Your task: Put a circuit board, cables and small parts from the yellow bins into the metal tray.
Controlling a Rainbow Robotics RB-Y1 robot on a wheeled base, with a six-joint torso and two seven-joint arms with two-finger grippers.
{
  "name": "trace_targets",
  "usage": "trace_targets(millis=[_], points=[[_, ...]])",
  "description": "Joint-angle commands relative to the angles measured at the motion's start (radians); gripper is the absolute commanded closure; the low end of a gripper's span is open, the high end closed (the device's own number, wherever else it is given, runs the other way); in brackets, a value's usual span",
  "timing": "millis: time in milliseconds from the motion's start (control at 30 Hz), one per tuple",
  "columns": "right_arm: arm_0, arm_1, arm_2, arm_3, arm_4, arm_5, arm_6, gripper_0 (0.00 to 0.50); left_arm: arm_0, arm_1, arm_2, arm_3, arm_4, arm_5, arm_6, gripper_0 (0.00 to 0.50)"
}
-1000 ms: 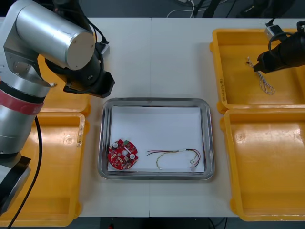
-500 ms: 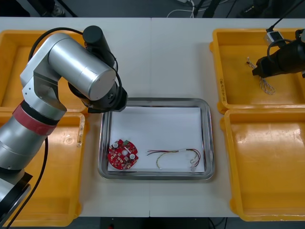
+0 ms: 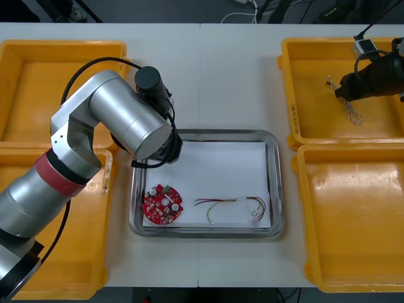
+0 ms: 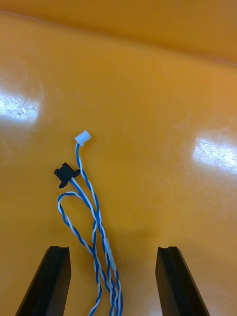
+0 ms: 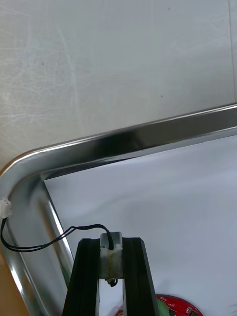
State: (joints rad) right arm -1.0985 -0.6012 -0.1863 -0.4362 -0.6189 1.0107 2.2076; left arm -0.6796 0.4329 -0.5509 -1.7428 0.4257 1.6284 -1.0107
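My left gripper (image 5: 111,259) is shut on the small metal end of a black cable (image 5: 44,239). It hangs just inside the far left corner of the metal tray (image 5: 148,133), and the cable's white plug (image 5: 5,208) lies over the rim. In the front view the left arm (image 3: 136,126) covers that corner of the tray (image 3: 276,183). A round red circuit board (image 3: 163,203) and a red and yellow cable (image 3: 233,206) lie on the tray's white inside. My right gripper (image 4: 113,254) is open over a twisted blue and white cable (image 4: 91,217) in the far right yellow bin (image 3: 303,129).
Two yellow bins stand at the left (image 3: 63,53) (image 3: 76,265), and another at the near right (image 3: 353,221). The blue and white cable (image 3: 351,112) lies just beside the right gripper (image 3: 343,88) in the front view.
My left arm has swung right and nearer, from over the far left bin to the tray's far left corner. The right gripper has barely moved over the blue and white cable.
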Motion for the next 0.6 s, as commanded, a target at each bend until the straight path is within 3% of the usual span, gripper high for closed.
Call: trace_targets(millis=[33,133,233,500,533,567,600], points=[[0.008,-0.011,-0.024,-0.013,-0.027,-0.02,0.046,0.0,0.025,-0.01,-0.035,-0.035,-0.019,-0.024,0.109,0.46],[0.019,-0.009,-0.024,-0.013,-0.036,-0.026,0.049,0.0,0.031,-0.006,-0.04,-0.034,-0.019,-0.024,0.113,0.429],[0.029,-0.006,-0.024,-0.013,-0.039,-0.035,0.052,0.0,0.035,-0.003,-0.043,-0.034,-0.019,-0.025,0.115,0.328],[0.045,0.0,-0.024,-0.013,-0.042,-0.055,0.055,0.0,0.037,-0.002,-0.052,-0.017,-0.027,-0.027,0.121,0.301],[0.048,0.0,-0.024,-0.013,-0.042,-0.055,0.055,0.0,0.037,-0.002,-0.052,-0.017,-0.027,-0.028,0.121,0.27],[0.048,0.001,-0.024,-0.013,-0.042,-0.058,0.055,0.0,0.038,-0.002,-0.052,-0.015,-0.028,-0.03,0.121,0.171],[0.049,0.001,-0.024,-0.013,-0.042,-0.06,0.055,0.0,0.038,-0.002,-0.052,-0.014,-0.028,-0.032,0.121,0.115]])
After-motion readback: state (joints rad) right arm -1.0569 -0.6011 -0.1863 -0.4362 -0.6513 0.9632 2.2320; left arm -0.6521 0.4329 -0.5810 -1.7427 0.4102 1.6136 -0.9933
